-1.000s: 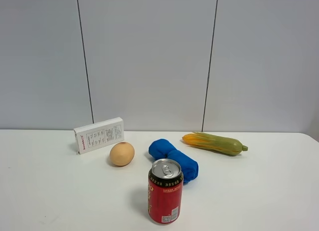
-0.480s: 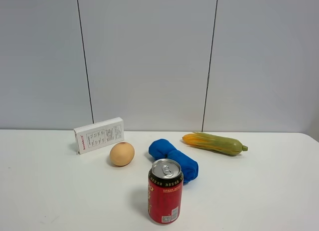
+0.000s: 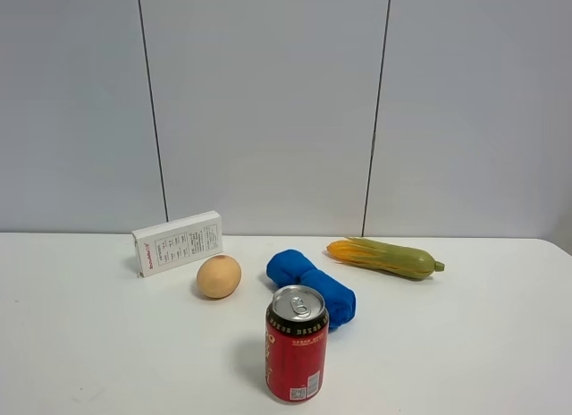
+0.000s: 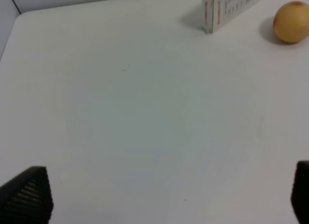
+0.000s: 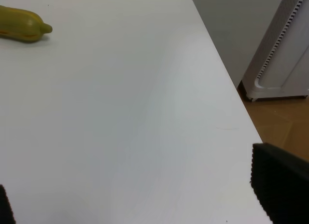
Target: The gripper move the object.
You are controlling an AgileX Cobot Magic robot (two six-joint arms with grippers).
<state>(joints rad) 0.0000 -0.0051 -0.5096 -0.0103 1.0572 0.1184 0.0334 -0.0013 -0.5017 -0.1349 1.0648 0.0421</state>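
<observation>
Well beyond the left hand [image 4: 164,195] (spread wide), egg [image 4: 291,22].

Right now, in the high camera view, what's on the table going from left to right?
white box → egg → zucchini. The red can and blue cloth overlap in between, so I leave them unordered.

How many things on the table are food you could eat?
2: the egg sits just in front of the white box, and the zucchini lies at the back right, beyond the blue cloth. None looks hidden.
</observation>
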